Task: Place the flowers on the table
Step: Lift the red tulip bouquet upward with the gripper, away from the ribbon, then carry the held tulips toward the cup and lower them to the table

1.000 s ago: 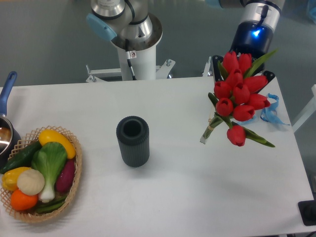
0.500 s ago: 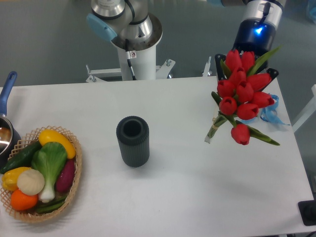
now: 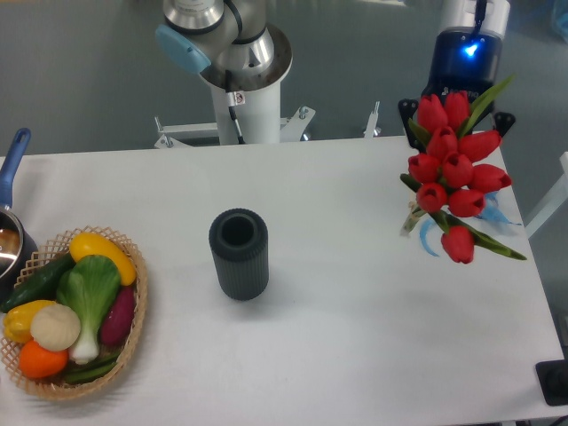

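Note:
The flowers, a bunch of red tulips with green leaves, hang above the right end of the white table. Their stem ends point down and to the left. My gripper is at the top right, mostly hidden behind the tulip heads. Its black fingers show on either side of the bunch, and it is shut on the flowers. A blue light glows on the wrist. I cannot tell whether the stems touch the table.
A dark ribbed cylinder stands upright mid-table. A wicker basket of vegetables sits at the left edge, with a pot with a blue handle behind it. A thin blue ribbon lies under the flowers. A second robot's base stands behind the table.
The gripper and the flowers have moved to the right, toward the table's right edge. The bunch now covers most of the blue ribbon. Nothing else has moved.

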Action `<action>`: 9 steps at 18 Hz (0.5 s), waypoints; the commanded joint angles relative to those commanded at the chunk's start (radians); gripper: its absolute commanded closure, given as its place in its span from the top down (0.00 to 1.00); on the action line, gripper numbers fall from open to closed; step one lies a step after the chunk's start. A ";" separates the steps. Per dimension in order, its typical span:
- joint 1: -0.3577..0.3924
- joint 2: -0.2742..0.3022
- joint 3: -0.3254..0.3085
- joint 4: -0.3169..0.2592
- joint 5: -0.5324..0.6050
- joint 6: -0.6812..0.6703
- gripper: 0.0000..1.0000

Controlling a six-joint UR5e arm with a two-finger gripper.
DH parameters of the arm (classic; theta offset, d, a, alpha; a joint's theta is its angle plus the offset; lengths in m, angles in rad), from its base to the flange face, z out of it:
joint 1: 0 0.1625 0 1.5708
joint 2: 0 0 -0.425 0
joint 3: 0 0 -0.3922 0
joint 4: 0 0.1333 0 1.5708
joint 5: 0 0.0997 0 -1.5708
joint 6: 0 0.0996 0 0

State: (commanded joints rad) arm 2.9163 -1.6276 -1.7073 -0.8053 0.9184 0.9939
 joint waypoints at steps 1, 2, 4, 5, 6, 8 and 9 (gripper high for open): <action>-0.017 -0.005 -0.003 0.002 0.055 0.014 0.36; -0.035 -0.012 -0.003 0.000 0.118 0.029 0.37; -0.092 -0.046 -0.003 0.000 0.228 0.078 0.37; -0.121 -0.064 -0.003 0.000 0.282 0.089 0.37; -0.146 -0.087 -0.003 0.002 0.342 0.103 0.37; -0.196 -0.136 0.008 0.005 0.431 0.150 0.37; -0.224 -0.161 0.014 0.005 0.456 0.170 0.37</action>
State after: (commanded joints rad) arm 2.6924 -1.7884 -1.6936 -0.8007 1.3742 1.1641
